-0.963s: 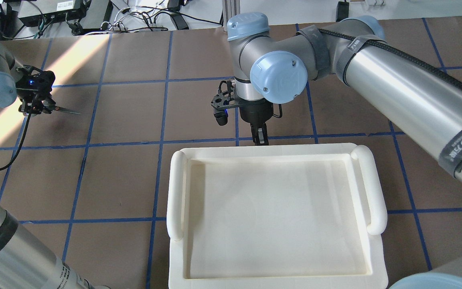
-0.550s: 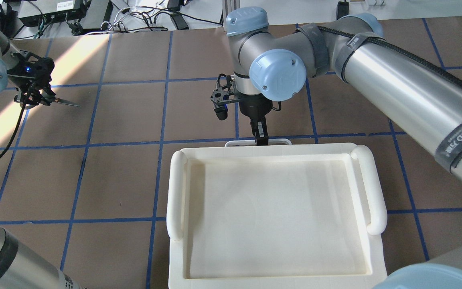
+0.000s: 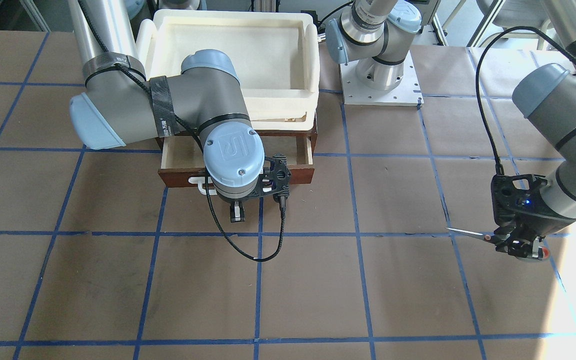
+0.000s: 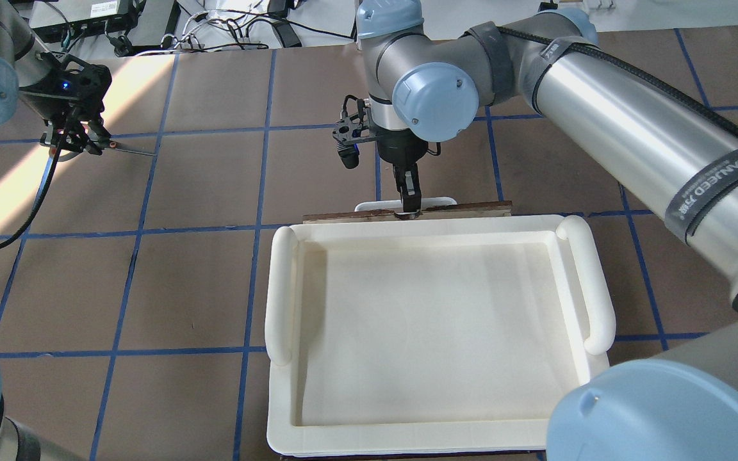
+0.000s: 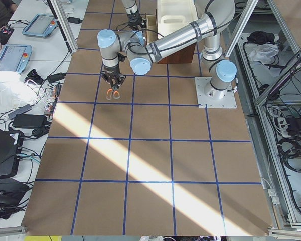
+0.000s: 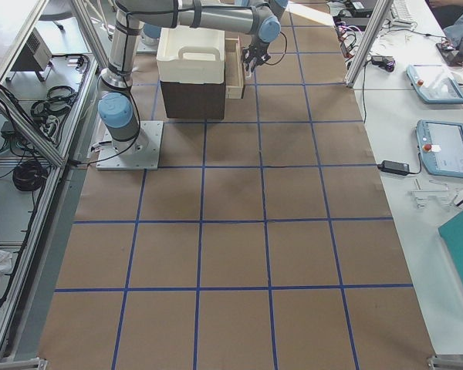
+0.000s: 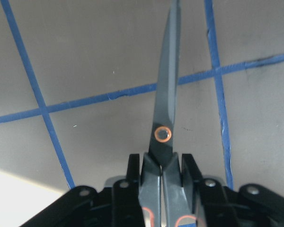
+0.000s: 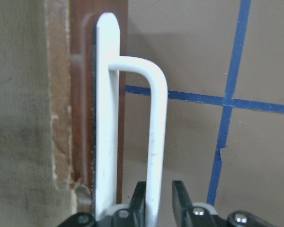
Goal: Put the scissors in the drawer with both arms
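While the white bar handle [image 8: 158, 118] on the dark reddish-brown wooden drawer [image 3: 298, 176] is hooked by the right hand [image 8: 158, 198], a straight pull is advised; grey orange-lined scissors [image 7: 164, 94] are gripped far left by the left hand [image 7: 161, 163].

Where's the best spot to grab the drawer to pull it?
The white handle on the drawer front. It is a thin bar with a gap behind, easy to pinch. Come down from above, as the right gripper does.
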Robot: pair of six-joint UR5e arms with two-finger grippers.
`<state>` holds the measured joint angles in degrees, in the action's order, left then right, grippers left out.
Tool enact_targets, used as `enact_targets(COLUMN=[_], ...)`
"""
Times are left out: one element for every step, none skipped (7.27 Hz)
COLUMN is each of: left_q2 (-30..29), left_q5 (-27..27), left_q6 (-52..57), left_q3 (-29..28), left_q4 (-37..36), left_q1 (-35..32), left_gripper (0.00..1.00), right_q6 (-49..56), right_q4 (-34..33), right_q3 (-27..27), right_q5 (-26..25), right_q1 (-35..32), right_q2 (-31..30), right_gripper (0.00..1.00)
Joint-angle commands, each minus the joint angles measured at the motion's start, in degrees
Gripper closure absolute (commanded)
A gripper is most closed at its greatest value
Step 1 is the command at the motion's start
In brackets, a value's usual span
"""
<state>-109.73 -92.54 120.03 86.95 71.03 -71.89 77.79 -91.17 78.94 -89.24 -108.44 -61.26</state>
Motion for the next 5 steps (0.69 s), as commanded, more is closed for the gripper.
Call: enact_targets(left_q2=[1.4,2.1,2.6,3.2,3.6], left_q5=[0.0,0.0,0.0,0.3,0.3], left_q6=[-4.8,-5.7,-7.6,-8.1,-10.5], left_q3=[0.1,0.1,0.1,0.2,0.2], left_q4=[1.7,2.4,3.5,5.0,5.2], left_q1=[-4.0,-5.7,-7.0,-8.2,-10.1], left_gripper=[1.00,1.00,1.00,1.00,1.00], right_q6=[0.0,0.0,0.0,0.0,0.0], right_q4=[-3.1,-3.7,-3.7,-3.7,-3.7], right_q3=[-0.8,-1.8,-3.3,-4.3,-5.0], right_q5=[-0.2,-0.2,-0.1,-0.1,-0.1], right_q1=[0.7,1.0,1.0,1.1,1.1], right_q2=[1.4,2.4,3.2,3.9,4.4], right_gripper=[0.54,0.49,0.44,0.43,0.43])
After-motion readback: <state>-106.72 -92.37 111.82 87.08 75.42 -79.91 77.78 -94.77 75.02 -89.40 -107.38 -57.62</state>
